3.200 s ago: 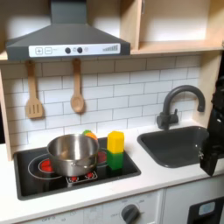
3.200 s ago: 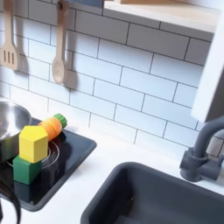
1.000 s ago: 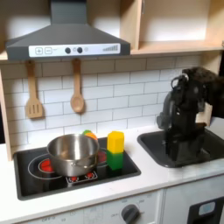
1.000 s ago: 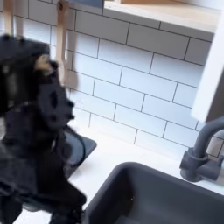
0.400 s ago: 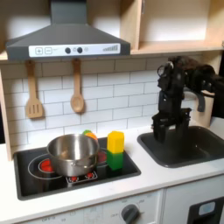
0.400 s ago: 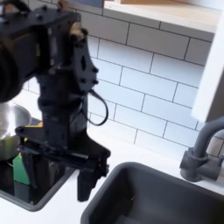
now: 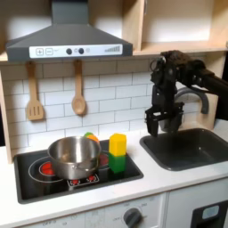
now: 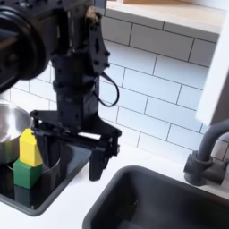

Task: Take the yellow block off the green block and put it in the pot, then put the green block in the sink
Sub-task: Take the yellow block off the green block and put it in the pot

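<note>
Yellow block point(image 7: 118, 142) sits squarely on top of the green block point(image 7: 117, 163), the pair standing on the black cooktop point(image 7: 53, 176) just beside the pot point(image 7: 74, 155), on the first exterior view's right of it. Neither block is gripped. The gripper point(image 7: 163, 122) hangs above the counter between the stack and the sink point(image 7: 191, 148), fingers spread apart and holding nothing. Judgement: the first lift is not yet begun. To do it well, the gripper should come down from directly overhead, straddle only the yellow block and close high on its sides, so the green block stays put. An orange-and-green toy piece point(image 8: 55, 130) lies behind the stack and needs avoiding.
</note>
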Motion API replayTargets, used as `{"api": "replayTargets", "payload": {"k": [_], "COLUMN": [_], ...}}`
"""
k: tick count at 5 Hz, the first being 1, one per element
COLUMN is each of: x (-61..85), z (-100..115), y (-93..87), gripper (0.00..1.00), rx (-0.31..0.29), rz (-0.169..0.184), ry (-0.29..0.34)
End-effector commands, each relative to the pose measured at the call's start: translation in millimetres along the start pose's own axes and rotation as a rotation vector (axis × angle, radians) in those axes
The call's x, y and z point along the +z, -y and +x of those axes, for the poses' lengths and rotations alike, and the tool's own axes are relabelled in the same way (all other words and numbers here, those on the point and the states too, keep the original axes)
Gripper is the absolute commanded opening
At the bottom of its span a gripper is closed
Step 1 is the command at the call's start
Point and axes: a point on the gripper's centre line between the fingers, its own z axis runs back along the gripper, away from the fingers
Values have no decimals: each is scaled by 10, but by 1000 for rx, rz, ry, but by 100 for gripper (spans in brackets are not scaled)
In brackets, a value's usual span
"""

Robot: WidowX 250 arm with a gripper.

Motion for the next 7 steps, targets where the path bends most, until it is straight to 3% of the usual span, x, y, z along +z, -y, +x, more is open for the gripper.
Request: {"api": "replayTargets", "payload": {"k": [1,2,4,7], "x": [5,-21,-18,-39], "z": [180,224,290,353], "y": [-239,-382,-591,-748], "gripper": [100,100,100,100], "rx": [51,76,128,150], "rz": [10,27,19,94], "ry": [1,1,-1,-11]}}
